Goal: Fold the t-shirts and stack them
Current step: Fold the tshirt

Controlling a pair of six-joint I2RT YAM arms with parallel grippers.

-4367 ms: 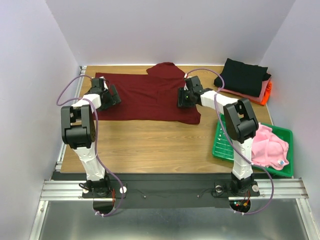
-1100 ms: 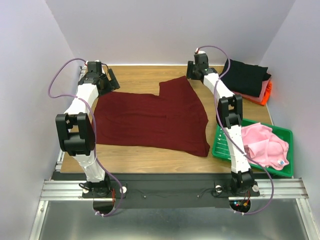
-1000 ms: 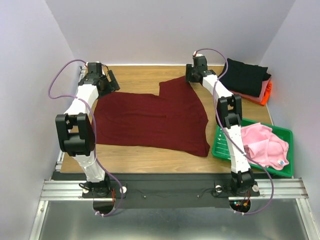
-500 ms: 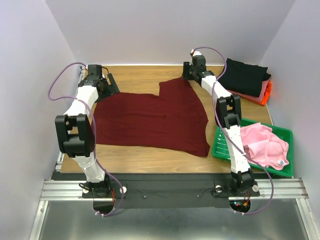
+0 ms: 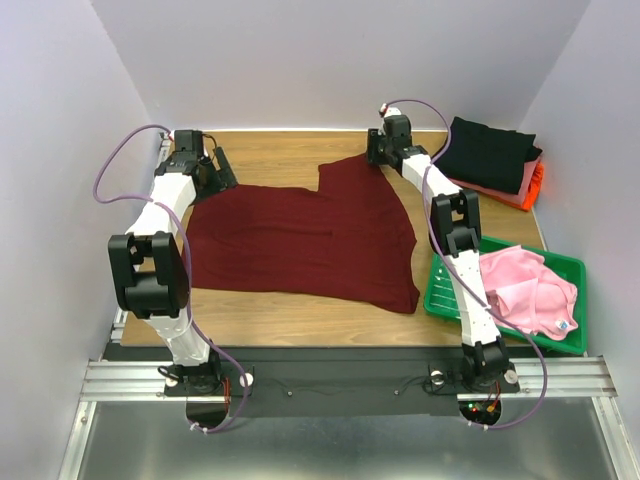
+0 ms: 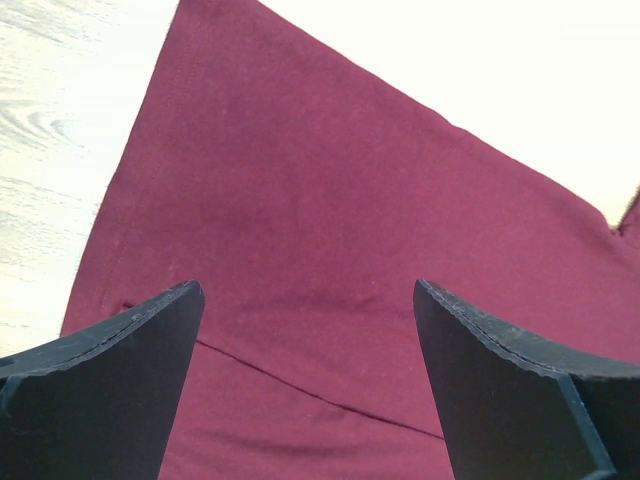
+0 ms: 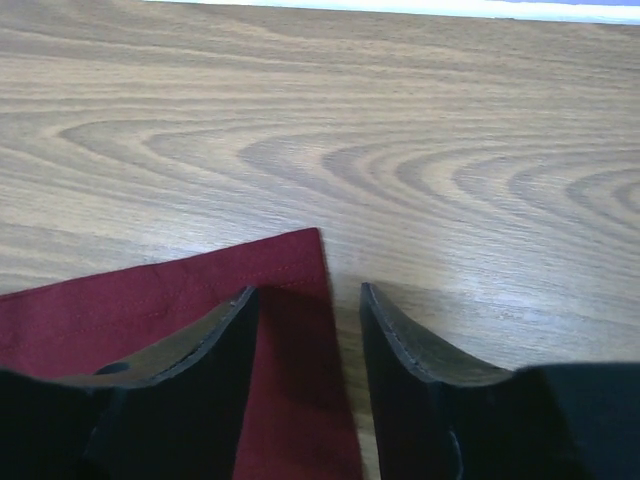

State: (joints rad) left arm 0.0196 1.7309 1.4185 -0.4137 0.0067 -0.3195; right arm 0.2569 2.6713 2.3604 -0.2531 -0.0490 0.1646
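The dark maroon t-shirt (image 5: 300, 235) lies spread flat on the wooden table. My left gripper (image 5: 222, 168) is at the shirt's far left corner. In the left wrist view it (image 6: 308, 300) is wide open above the maroon cloth (image 6: 330, 220), holding nothing. My right gripper (image 5: 374, 150) is at the shirt's far right corner. In the right wrist view it (image 7: 308, 295) is open, with the cloth corner (image 7: 290, 260) lying under and between the fingers. The light pink t-shirt (image 5: 530, 290) lies crumpled in the tray. The black folded tee (image 5: 487, 150) tops the salmon (image 5: 520, 180) and orange (image 5: 537, 182) ones at the back right.
The green plastic tray (image 5: 440, 285) stands at the right edge, beside the maroon shirt's near right corner. Purple walls close in the table on three sides. Bare wood (image 5: 290, 145) shows behind the shirt and along the near edge (image 5: 300, 305).
Since 4.4 s ago the maroon shirt has been spread out wider and nearer, and both grippers have moved to the back. In the last second the right gripper edged left onto the far corner.
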